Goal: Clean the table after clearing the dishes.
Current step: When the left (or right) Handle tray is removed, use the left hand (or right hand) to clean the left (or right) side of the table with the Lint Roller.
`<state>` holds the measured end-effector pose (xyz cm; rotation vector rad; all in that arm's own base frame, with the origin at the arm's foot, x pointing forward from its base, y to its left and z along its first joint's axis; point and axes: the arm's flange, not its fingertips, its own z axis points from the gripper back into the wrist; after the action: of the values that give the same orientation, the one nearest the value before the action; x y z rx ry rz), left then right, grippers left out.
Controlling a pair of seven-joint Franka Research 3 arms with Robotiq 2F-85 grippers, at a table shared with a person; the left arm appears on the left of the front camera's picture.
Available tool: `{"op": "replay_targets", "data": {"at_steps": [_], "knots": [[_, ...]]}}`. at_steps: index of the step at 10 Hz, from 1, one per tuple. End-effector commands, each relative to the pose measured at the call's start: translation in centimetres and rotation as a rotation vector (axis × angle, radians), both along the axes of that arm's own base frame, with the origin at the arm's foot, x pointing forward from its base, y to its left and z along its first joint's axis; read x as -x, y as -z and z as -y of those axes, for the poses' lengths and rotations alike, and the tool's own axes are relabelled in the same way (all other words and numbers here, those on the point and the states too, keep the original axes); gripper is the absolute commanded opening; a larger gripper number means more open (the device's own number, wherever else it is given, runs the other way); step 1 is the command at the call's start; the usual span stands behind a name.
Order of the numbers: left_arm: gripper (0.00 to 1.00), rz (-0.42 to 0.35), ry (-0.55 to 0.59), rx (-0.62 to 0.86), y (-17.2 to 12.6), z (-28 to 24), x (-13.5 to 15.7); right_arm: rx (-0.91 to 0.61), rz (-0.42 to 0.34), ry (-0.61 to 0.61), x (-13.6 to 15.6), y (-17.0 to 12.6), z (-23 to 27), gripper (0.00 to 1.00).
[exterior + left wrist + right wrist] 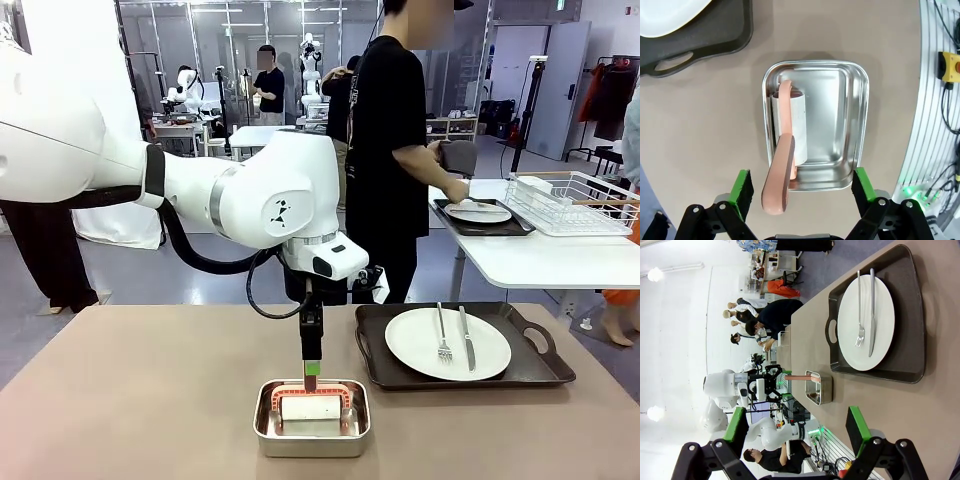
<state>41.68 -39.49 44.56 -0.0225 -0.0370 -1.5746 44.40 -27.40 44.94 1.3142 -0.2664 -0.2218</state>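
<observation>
As we look across from the front, the left gripper (312, 372) hangs just above a shiny rectangular steel pan (262, 425) on the wide tan-brown matte table (150, 400). It is seen edge-on, so its jaws are hard to judge there. A white roller with a salmon-pink handle (310, 408) lies in the pan. To the right, a dark rectangular handled tray (540, 372) carries a round white plate (410, 345) with a metal fork (442, 335) and knife (466, 340). Beyond, a person (385, 150) handles a second plate (478, 211) at a smaller white table (540, 260) beside a wire rack (570, 205). From the left wrist we see the left gripper (801, 174) spread wide, holding nothing, over the pan (862, 100) and the roller (800, 125), with the tray (700, 45) at the upper left. From the right wrist, the right gripper (797, 426) also stands wide and empty above the table (920, 415), well apart from the tray (912, 315), plate (865, 340) and pan (822, 390).
</observation>
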Motion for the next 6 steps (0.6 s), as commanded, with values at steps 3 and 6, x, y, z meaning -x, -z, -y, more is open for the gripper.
{"op": "replay_targets", "data": {"at_steps": [3,6], "knots": [[1.00,0.068,-0.043,-0.033,1.70,0.01,0.01,0.001,0.006,0.000,0.14,-0.29,-0.14,1.00],[0.96,0.079,-0.033,-0.027,2.03,0.05,-0.10,0.001,0.006,0.000,0.14,-0.29,-0.14,1.00]]}}
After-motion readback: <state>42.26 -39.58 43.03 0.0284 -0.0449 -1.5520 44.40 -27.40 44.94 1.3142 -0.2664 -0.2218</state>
